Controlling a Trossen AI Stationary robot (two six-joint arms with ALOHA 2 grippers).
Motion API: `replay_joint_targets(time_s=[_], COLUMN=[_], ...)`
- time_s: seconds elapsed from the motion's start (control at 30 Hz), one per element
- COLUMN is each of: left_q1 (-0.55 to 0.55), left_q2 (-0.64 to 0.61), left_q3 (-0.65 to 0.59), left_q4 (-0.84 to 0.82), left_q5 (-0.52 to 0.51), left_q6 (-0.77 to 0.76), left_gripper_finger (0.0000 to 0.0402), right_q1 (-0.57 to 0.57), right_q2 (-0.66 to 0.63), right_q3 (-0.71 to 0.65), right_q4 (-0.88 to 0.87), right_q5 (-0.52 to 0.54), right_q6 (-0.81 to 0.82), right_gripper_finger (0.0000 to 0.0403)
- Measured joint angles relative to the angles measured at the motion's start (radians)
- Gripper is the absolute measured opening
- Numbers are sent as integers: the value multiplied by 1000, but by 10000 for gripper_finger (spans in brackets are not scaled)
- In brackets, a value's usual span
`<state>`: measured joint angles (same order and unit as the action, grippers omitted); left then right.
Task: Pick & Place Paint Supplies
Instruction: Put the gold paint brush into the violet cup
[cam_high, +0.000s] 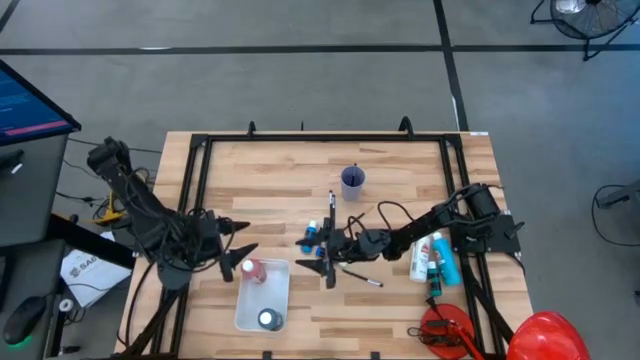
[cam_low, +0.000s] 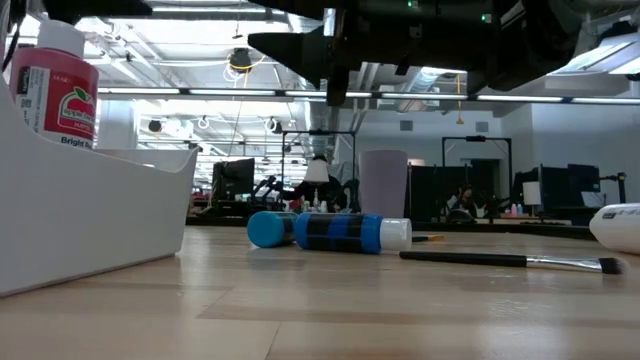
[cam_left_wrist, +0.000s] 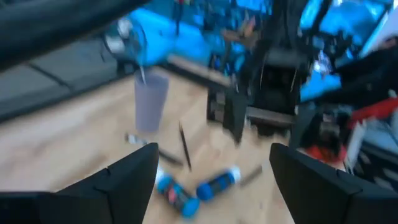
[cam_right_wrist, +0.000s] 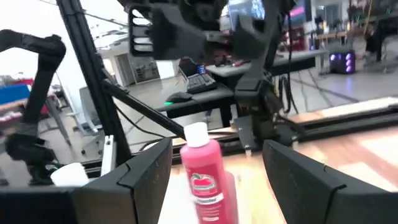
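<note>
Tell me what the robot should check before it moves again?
1. Left gripper open and empty: ok.
2. Right gripper open and empty: ok.
3. Red bottle standing in the white bin: ok.
4. Blue bottles lying loose on the table, ready to pick: ok.
5. Brush flat on the table, away from the bottles: ok.
6. Right gripper lined up over a blue bottle: cannot tell.

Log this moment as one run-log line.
left gripper: open, by white plastic bin | right gripper: open, above blue paint bottles | red paint bottle: upright in bin
</note>
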<state>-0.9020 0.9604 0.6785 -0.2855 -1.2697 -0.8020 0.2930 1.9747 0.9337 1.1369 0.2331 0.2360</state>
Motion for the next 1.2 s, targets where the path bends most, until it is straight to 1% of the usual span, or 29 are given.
replay_joint_targets(time_s=[0.07, 0.13, 0.2, 0.27, 0.33, 0.43, 0.53, 0.6, 0.7, 0.77, 0.8, 0.87, 0.9, 1.0, 1.07, 1.1, 1.13, 1.2], left_q1=[6, 25, 45, 67, 95, 126, 154, 164, 180, 194, 200, 215, 225, 253, 275, 283, 291, 310], left_q2=[34, 70, 104, 133, 159, 172, 172, 172, 172, 172, 172, 172, 172, 172, 172, 172, 172, 172], left_q3=[0, 0, 0, 0, 0, 0, 0, 0, 0, 0, 0, 0, 0, 0, -4, -10, -16, -25], left_q4=[118, 229, 304, 341, 341, 344, 347, 347, 348, 349, 350, 354, 357, 356, 356, 355, 355, 356], left_q5=[-52, -63, -64, -61, -50, -17, 29, 46, 46, 47, 47, 47, 47, 50, 84, 105, 126, 153], left_q6=[105, 196, 261, 302, 306, 329, 360, 394, 442, 475, 492, 541, 560, 596, 601, 598, 590, 584], left_gripper_finger=[301, 301, 301, 301, 301, 301, 301, 301, 301, 301, 301, 301, 301, 301, 301, 301, 301, 301], right_q1=[6, 4, -18, -60, -119, -218, -302, -339, -363, -372, -373, -366, -354, -284, -233, -215, -205, -200], right_q2=[0, 0, 0, 0, 0, 0, 0, 0, -1, -31, -47, -108, -140, -257, -334, -372, -409, -470], right_q3=[0, 0, 0, 0, 0, 0, 0, -4, -14, -29, -28, -44, -52, -95, -121, -136, -156, -188], right_q4=[1, -3, -14, -39, -96, -260, -396, -423, -427, -456, -478, -586, -643, -826, -923, -957, -996, -1049], right_q5=[-52, -165, -292, -402, -494, -578, -612, -657, -740, -786, -789, -777, -737, -491, -322, -266, -232, -204], right_q6=[-3, -69, -106, -102, -94, -78, -78, -97, -124, -137, -144, -164, -177, -233, -269, -286, -296, -292], right_gripper_finger=[243, 243, 243, 243, 243, 243, 243, 243, 243, 243, 243, 243, 243, 243, 243, 243, 243, 243])
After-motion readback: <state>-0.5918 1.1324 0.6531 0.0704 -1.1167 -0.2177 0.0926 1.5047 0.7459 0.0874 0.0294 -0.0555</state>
